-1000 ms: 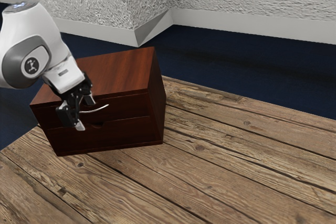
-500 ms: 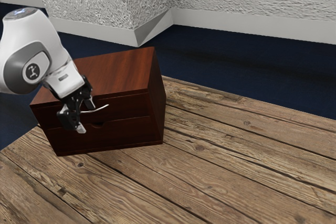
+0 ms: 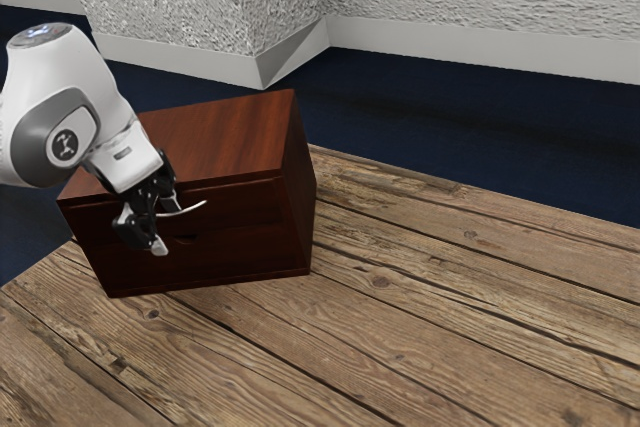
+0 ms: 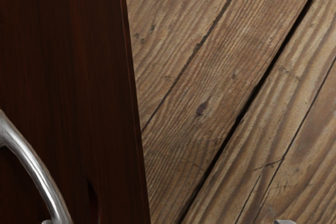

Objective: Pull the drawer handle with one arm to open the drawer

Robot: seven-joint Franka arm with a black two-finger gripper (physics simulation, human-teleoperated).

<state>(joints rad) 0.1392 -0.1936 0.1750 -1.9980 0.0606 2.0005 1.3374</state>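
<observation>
Claw, spread wide, hooks the drawer handle; drawer looks shut, so next comes a steady pull toward six o'clock.

I see a dark reddish-brown wood-grain drawer box with a silver handle. The table is weathered brown planks, knotted; my gripper is black.

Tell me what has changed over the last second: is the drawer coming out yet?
The arm has sunk a little and the gripper eased slightly lower, staying at the silver handle. The drawer has not visibly slid out; the wooden box sits where it was on the table.
</observation>
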